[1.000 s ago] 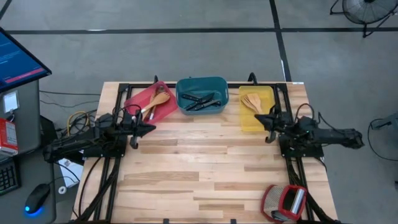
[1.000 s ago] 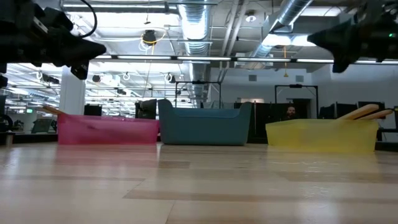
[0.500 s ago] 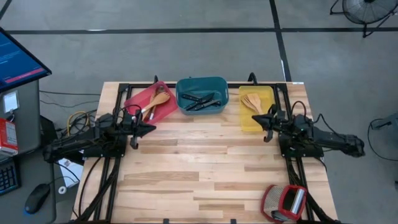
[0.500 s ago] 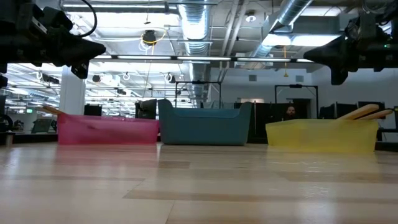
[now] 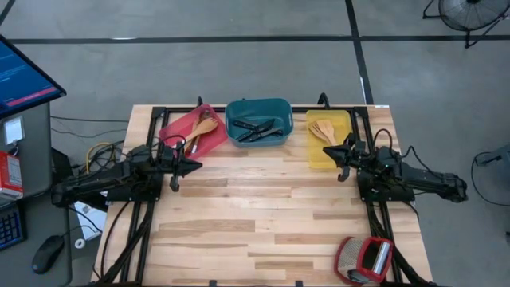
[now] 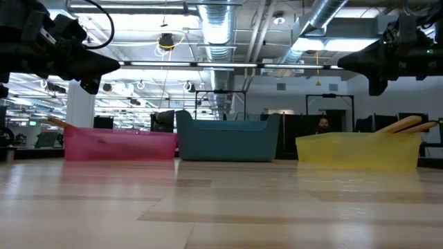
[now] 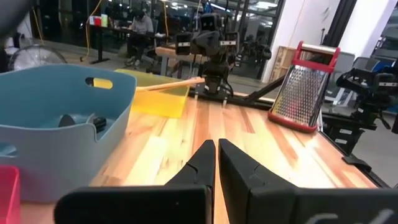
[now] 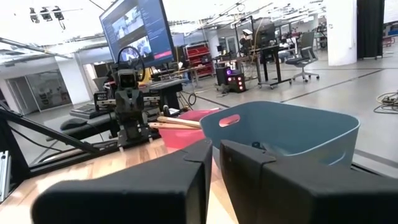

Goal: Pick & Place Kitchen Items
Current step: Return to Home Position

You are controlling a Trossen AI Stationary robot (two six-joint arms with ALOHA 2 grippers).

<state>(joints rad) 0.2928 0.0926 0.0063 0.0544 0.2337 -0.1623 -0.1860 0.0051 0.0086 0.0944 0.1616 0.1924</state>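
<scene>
Over the table [image 5: 263,215], left hand [image 5: 192,166] hangs closed and right hand [image 5: 334,151] slightly open, both empty

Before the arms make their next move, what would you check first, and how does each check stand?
1. Left hand empty, fingers shut: ok.
2. Right hand empty, fingers slightly open: ok.
3. Wooden spoons lying in the red tray: ok.
4. Knives lying in the teal tray: ok.
5. Wooden spatulas lying in the yellow tray: ok.
6. Both hands well apart from the grater at the table's corner: ok.
</scene>
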